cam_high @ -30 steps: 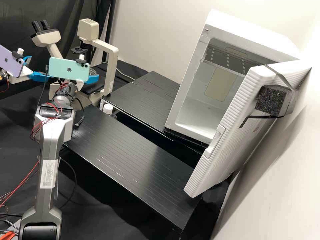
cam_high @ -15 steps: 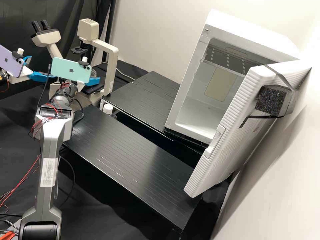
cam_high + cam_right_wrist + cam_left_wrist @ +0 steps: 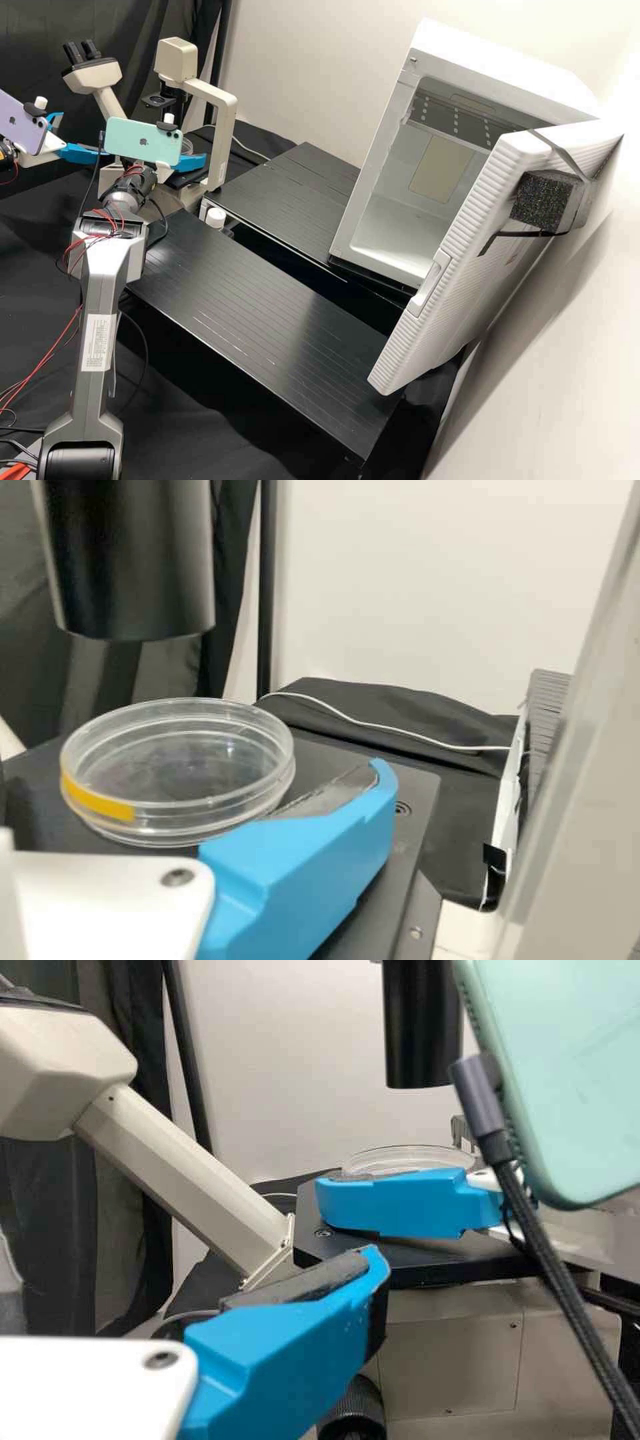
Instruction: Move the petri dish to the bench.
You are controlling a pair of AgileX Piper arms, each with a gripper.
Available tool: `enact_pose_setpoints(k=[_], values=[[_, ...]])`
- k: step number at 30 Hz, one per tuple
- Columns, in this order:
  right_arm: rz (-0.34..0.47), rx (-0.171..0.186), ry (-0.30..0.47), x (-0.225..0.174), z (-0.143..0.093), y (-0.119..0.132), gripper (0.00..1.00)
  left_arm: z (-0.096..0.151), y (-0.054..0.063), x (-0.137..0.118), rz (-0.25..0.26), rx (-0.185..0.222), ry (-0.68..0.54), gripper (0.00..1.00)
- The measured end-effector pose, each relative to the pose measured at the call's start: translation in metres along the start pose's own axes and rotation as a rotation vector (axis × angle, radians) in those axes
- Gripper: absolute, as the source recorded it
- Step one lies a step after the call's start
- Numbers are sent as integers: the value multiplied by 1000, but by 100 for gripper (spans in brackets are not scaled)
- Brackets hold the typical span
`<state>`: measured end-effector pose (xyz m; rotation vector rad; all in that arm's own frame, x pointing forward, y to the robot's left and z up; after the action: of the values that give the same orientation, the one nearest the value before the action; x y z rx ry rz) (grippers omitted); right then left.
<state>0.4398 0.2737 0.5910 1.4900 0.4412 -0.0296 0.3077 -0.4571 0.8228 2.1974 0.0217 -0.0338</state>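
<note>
Two steps, as I judge it, are ahead of any carrying: gripping and lifting. Nearest lies the long, black slatted bench top [image 3: 267, 313], probably the destination. Beyond it, the right blue-fingered gripper [image 3: 372, 788] stands spread beside the clear round plastic petri dish with a yellow strip [image 3: 180, 770], which sits on the flat black microscope stage [image 3: 440, 1272]. Farther off, the left blue-fingered gripper [image 3: 85, 135] has its fingers apart. Grasp, lift, transfer and release are all left.

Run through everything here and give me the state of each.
Petri dish: flat on the microscope's stage, off the bench
Cabinet door: open
Microscope: upright
Left gripper: open, holding nothing
Right gripper: at the dish; open
</note>
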Motion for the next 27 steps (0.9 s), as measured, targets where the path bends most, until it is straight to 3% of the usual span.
enact_pose_setpoints(k=[12,13,23,27], values=[[0,2,-22,3,0,-6,100,0,0,0,0,0,0,100],[-1,2,-22,3,-1,-7,0,0,0,0,0,0,0,100],[-1,-44,-27,4,-2,-8,0,0,0,0,0,0,0,100],[-13,-35,-33,3,-3,-11,0,0,0,0,0,0,0,100]])
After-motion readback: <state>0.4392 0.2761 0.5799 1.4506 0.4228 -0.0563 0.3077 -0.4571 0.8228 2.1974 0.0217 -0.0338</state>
